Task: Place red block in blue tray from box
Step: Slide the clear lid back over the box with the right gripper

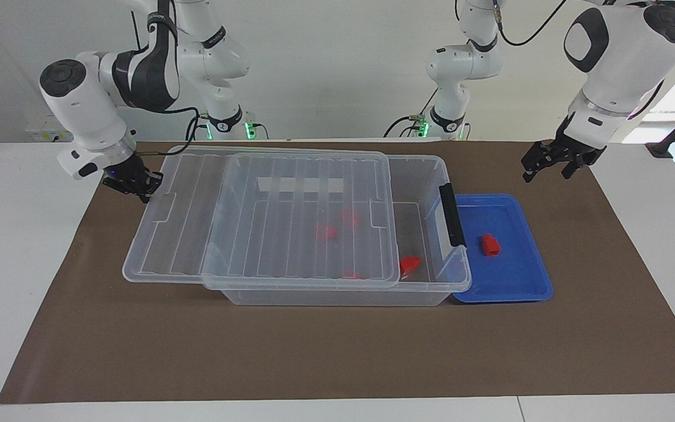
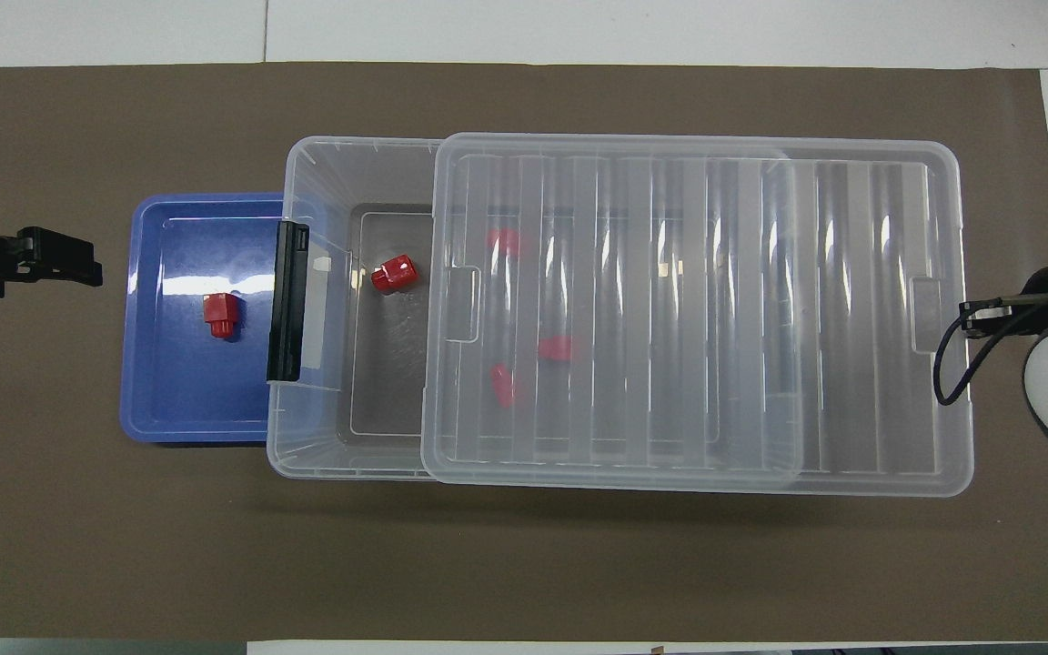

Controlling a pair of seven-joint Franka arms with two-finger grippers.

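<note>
Facing view: one red block [image 1: 490,245] is sitting in the blue tray [image 1: 534,281] at right of centre, beside the box [image 1: 431,176] (lid [image 1: 302,220] slid partway off). The left gripper [image 1: 557,164] is hanging spread open at upper right, holding nothing. The right gripper [image 1: 132,181] is hovering at the lid's end at left; can't tell its grip.

Overhead view: the tray [image 2: 160,400] is lying at left, its block [image 2: 220,314] near the middle, and the left gripper [image 2: 65,264] is waiting at the left edge.

no text, label, brand or number can be read anywhere. the box [image 1: 431,281] carries a whitish strip [image 1: 300,184] seen through its lid [image 1: 267,234], but the strip shows blank. there are dark marks on the arm joints above the box, too small to make out as letters.
</note>
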